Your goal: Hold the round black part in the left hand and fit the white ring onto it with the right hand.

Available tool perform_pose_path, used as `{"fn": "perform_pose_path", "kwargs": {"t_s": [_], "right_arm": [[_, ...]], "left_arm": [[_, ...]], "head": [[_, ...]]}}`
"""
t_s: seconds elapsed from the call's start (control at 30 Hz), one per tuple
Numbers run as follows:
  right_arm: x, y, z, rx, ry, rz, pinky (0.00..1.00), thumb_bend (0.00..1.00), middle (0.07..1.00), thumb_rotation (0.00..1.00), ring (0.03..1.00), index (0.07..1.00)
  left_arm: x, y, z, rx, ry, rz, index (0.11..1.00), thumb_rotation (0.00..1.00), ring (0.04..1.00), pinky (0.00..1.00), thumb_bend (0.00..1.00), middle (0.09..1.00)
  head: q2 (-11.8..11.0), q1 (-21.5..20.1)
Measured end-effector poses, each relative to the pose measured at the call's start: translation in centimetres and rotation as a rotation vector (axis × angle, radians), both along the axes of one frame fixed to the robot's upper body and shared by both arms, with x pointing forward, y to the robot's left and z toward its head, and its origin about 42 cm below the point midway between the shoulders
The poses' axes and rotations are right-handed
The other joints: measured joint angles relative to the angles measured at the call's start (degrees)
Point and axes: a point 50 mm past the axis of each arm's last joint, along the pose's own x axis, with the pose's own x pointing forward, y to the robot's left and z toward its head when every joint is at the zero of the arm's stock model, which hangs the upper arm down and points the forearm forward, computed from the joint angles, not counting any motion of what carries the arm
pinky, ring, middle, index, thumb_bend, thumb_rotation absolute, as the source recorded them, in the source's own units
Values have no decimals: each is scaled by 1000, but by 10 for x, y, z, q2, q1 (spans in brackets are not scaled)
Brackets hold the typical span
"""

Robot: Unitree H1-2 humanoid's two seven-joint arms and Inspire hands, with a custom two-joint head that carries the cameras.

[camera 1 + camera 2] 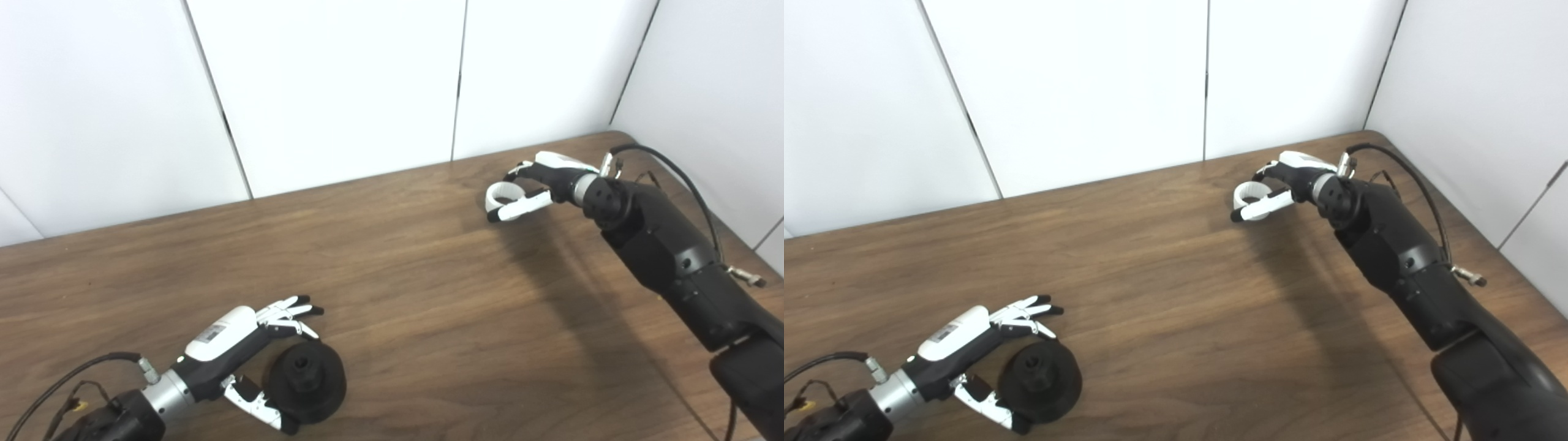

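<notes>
The round black part [308,381] lies flat on the wooden table [392,275] at the near left, with a hub hole in its middle. My left hand [245,349] is closed on it: the fingers spread past its far edge and the thumb lies along its near-left edge. My right hand [542,180] is far off at the back right, shut on the white ring [502,193], which is pinched between thumb and fingers. I cannot tell whether the ring touches the table.
White wall panels [337,92] close the table's back and right sides, meeting at the corner near my right hand. A black cable [686,177] loops over my right forearm. Another cable [67,380] trails from my left wrist.
</notes>
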Motion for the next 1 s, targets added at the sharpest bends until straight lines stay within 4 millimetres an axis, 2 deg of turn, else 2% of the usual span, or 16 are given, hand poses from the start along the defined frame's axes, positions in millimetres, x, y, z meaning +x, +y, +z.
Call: {"fn": "perform_pose_path", "kwargs": {"t_s": [0.33, 0.47, 0.6, 0.8, 1.0], "right_arm": [[2, 0, -3, 9, 3, 0, 960, 1000, 1000, 652, 977, 875], [3, 1, -2, -5, -45, 12, 841, 970, 966, 472, 928, 823], [4, 1, -2, -15, -97, 13, 799, 918, 944, 374, 906, 785], [3, 4, -4, -17, -135, 25, 784, 879, 925, 303, 888, 752], [1, 3, -7, -18, -158, 15, 766, 865, 902, 278, 873, 738]], "left_arm": [[-1, 2, -1, -4, 8, 6, 488, 67, 993, 982, 522, 922], [-1, 3, -1, -3, 9, 6, 488, 67, 995, 984, 522, 925], [-2, 3, 0, -1, 10, 4, 488, 68, 995, 974, 522, 926], [-4, 4, 1, 2, 10, 3, 488, 67, 996, 979, 522, 926], [-5, 5, 0, 1, 10, 4, 488, 69, 999, 972, 522, 927]], "head": [[1, 3], [2, 4], [4, 5], [5, 8], [8, 5]]}}
